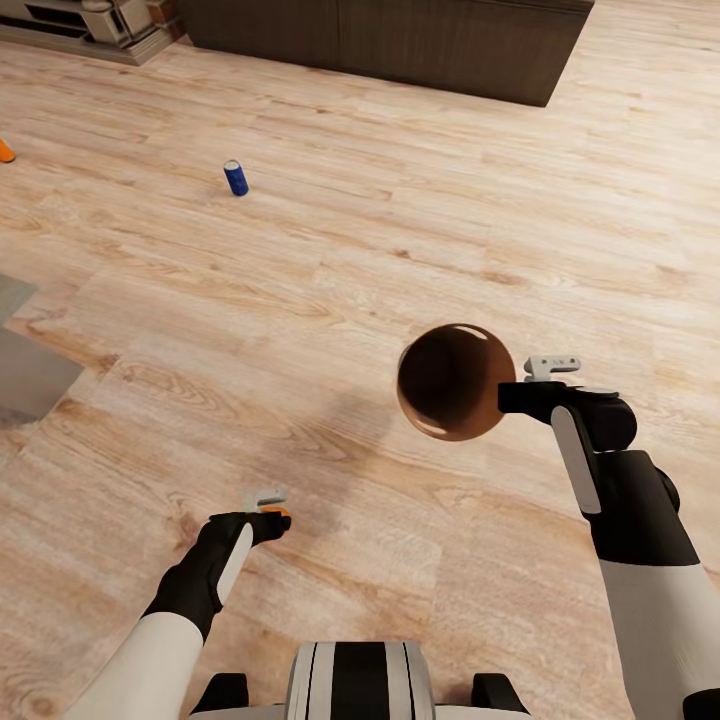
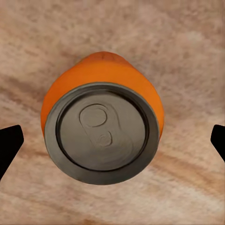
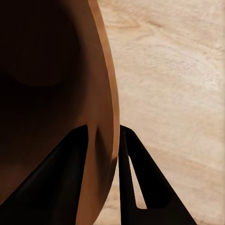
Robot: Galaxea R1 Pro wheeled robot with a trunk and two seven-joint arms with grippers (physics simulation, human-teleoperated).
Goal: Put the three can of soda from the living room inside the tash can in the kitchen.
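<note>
My right gripper [image 1: 522, 384] is shut on the rim of the glossy copper-brown trash can [image 1: 450, 384], holding it above the wood floor. In the right wrist view one finger [image 3: 65, 178] is inside its dark wall [image 3: 47, 93] and the other is outside. My left gripper [image 1: 270, 504] is open just above an upright orange soda can [image 1: 277, 512]. The left wrist view shows that can's dark grey top [image 2: 101, 133] between the widely spread fingertips [image 2: 9, 143], untouched. A dark blue can [image 1: 236, 177] stands far ahead on the left. Another orange can [image 1: 5, 150] peeks in at the left edge.
A long dark brown low cabinet [image 1: 400, 40] runs along the far side. A grey low table corner [image 1: 25, 370] juts in from the left. A pale stone hearth [image 1: 90, 25] sits at the far left. Light wood plank floor [image 1: 400, 230] lies between.
</note>
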